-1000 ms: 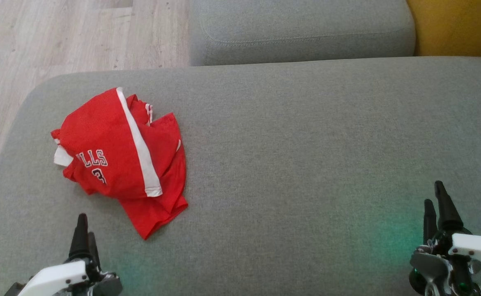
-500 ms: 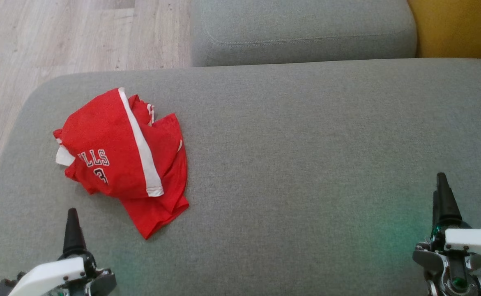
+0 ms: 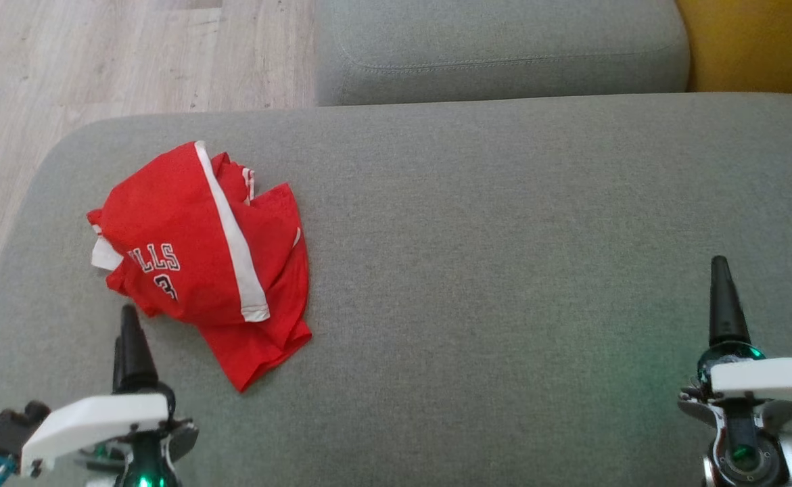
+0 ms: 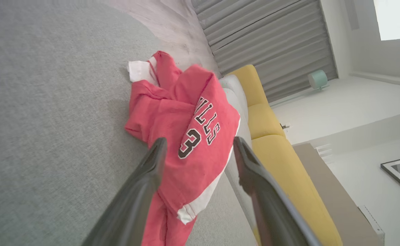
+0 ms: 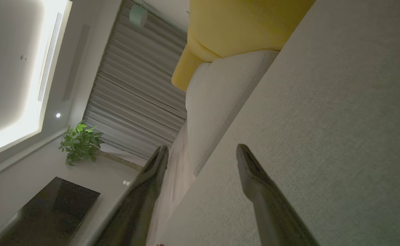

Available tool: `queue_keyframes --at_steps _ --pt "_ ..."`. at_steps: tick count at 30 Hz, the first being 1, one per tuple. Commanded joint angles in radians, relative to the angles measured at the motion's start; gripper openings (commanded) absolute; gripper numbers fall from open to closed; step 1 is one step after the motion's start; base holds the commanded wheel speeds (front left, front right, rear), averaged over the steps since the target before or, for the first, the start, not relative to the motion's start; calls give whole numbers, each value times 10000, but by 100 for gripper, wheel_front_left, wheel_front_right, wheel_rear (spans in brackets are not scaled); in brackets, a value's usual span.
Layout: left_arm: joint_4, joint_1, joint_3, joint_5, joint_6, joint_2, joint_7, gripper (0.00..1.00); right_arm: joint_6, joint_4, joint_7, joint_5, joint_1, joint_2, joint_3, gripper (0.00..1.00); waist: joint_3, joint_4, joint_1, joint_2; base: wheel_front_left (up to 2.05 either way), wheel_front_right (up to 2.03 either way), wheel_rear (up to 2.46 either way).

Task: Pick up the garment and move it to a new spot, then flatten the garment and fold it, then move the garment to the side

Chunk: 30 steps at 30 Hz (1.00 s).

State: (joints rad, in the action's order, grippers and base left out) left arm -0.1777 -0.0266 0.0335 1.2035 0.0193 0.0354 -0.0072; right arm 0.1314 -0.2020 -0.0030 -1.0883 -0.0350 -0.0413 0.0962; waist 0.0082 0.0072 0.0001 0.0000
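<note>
Garment [image 3: 193, 250] lies crumpled on grey cushion [image 3: 504, 237] beside wooden floor [image 3: 98, 61], left claw [image 3: 126, 323] near.

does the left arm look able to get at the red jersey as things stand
Probably yes: the left claw is open, just short of the red jersey and pointed at it, with bare grey cushion between.

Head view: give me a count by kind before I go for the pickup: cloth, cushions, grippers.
Garment: 1
Grey cushions: 2, near cushion, far cushion
Yellow cushion: 1
Grippers: 2, left gripper, right gripper, both open
Total: 6
</note>
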Motion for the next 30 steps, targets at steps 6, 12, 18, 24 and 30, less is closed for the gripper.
queue_keyframes --at_steps 6,12,18,24,30 --pt "883 -676 -317 -1375 -344 82 -272 100 -3 759 -306 1465 -464 -54 -292 100 64 -33 0 0 0 0 0" --pt "1022 -769 -704 -2444 -454 87 -448 100 -3 960 -483 2545 -486 -57 -441 100 108 -58 0 0 0 0 0" --pt "906 -901 -1379 -3880 -385 276 -625 100 -4 1081 -660 3551 -473 -60 -527 100 124 -54 -1 0 0 0 0" --pt "639 -1130 -2174 -5071 -723 635 -801 100 -4 1162 -837 4645 -470 -62 -617 100 135 -46 -1 0 0 0 0" --pt "494 -1336 -2792 -5899 -1226 957 -947 100 -4 1159 -983 5577 -430 -65 -752 100 135 -31 -1 0 0 0 0"
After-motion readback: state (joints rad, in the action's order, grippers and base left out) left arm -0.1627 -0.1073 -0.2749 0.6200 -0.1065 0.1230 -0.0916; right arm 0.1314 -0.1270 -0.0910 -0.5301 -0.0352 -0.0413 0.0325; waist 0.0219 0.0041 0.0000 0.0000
